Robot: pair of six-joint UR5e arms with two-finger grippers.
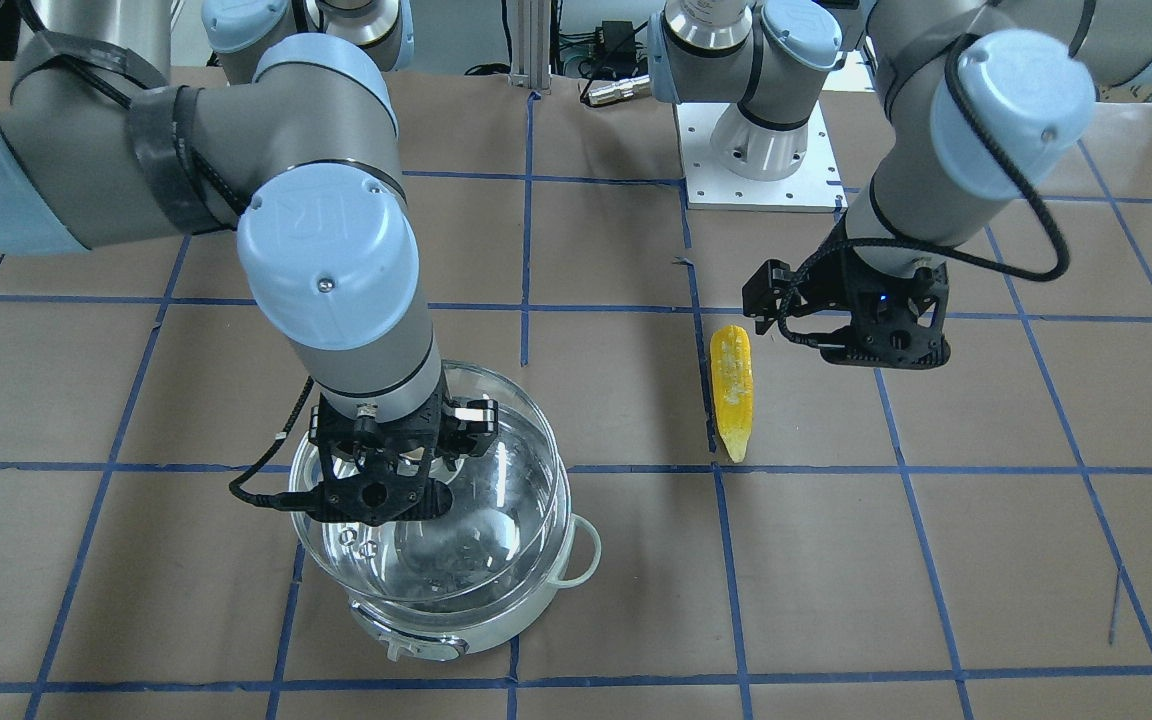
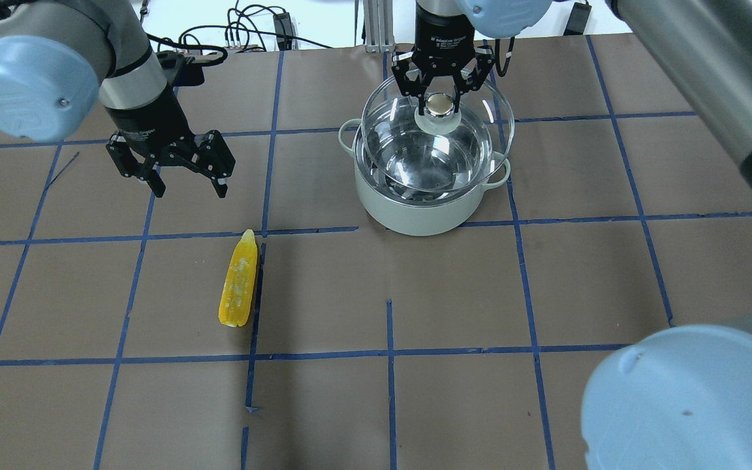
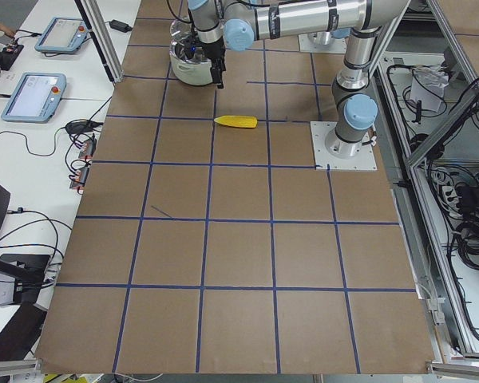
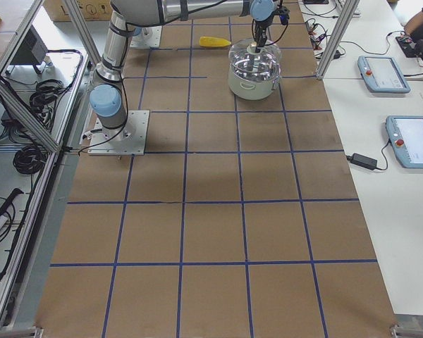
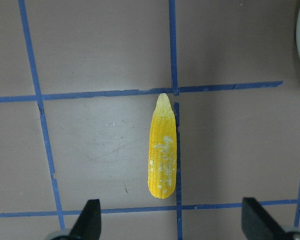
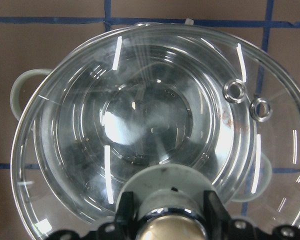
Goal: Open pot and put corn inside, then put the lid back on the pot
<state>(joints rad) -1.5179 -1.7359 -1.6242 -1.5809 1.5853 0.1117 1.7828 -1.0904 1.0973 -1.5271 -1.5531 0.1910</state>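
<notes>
The white-bodied steel pot (image 2: 415,215) stands on the table, with nothing visible inside. My right gripper (image 2: 439,104) is shut on the knob of the clear glass lid (image 2: 474,137) and holds it just above the pot, shifted a little toward the far side. The right wrist view shows the lid (image 6: 155,125) over the pot's rim. The yellow corn cob (image 2: 239,281) lies flat on the table left of the pot. My left gripper (image 2: 187,186) is open and empty, hovering above the table just beyond the corn's tip. In the left wrist view the corn (image 5: 162,150) lies ahead of the fingertips (image 5: 90,215).
The brown table (image 2: 546,294) carries a grid of blue tape lines. The left arm's white base plate (image 1: 766,180) is behind the corn. Cables and a connector (image 1: 616,90) lie at the table's edge by the robot.
</notes>
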